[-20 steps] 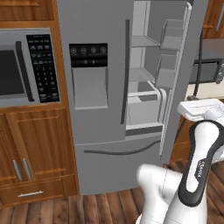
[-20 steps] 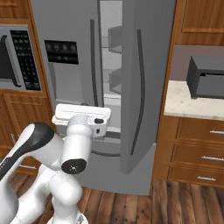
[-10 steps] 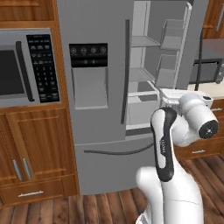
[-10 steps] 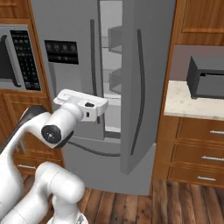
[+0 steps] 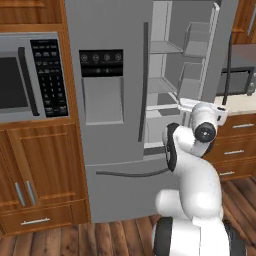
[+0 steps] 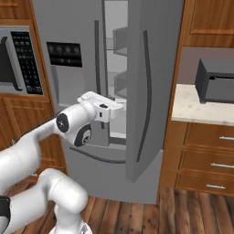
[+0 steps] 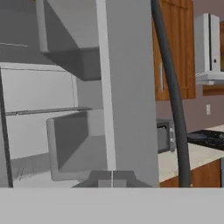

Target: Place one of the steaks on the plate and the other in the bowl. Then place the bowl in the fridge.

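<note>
Two doors make up the top of the big grey fridge (image 5: 115,125), and the right door (image 6: 153,87) stands open. The left door is shut and has a black panel (image 5: 101,56) with a grey dip under it. A long dark handle (image 5: 144,82) runs down the left door, and another dark handle (image 7: 170,92) runs down the edge of the open door. A wide drawer (image 5: 127,187) sits at the bottom of the fridge.

Inside the fridge are pale shelves (image 5: 165,47), and grey bins (image 7: 76,146) hang on the inside of the open door. No bowl or steak can be made out on the shelves that show.

Brown wood cupboards (image 5: 37,175) stand to the left of the fridge. A microwave (image 5: 30,77) with a black button pad is built into them. To the right of the fridge is a pale counter (image 6: 201,107) over wood drawers (image 6: 205,160). A dark box (image 6: 215,80) sits on that counter.

The white arm (image 5: 192,165) bends up in front of the fridge, and its hand reaches into the gap by the open door. The gripper (image 7: 112,179) points at the edge of that door. Its two fingers are pressed together with nothing between them.
</note>
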Available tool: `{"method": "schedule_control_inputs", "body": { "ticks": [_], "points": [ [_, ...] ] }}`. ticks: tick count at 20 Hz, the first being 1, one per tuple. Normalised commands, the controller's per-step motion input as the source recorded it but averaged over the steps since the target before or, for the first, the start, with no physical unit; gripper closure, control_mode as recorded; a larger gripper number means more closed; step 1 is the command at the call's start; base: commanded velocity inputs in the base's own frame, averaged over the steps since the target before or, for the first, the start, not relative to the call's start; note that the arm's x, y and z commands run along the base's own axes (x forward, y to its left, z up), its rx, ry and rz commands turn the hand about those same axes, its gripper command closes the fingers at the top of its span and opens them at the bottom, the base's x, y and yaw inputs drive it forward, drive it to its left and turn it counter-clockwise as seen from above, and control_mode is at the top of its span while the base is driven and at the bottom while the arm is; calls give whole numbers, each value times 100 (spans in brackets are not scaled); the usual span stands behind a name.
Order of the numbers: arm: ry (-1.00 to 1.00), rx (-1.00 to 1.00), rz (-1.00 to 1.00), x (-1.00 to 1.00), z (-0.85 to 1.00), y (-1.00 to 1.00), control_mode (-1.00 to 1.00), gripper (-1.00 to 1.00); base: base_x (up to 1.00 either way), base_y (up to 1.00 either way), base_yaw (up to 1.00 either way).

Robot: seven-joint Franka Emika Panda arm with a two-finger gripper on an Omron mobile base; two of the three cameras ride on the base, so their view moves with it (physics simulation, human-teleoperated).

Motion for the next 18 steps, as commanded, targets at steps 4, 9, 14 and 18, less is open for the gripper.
{"method": "schedule_control_inputs", "body": {
  "ticks": [4,9,14,18],
  "points": [
    [22,11,-2,42,0,-94,-100,100,0,0,0],
    [16,9,0,72,-9,-95,-100,100,0,0,0],
    [17,9,3,100,-37,-86,-100,100,0,0,0],
    [22,10,2,100,-78,-95,-100,100,0,0,0]
  ]
}}
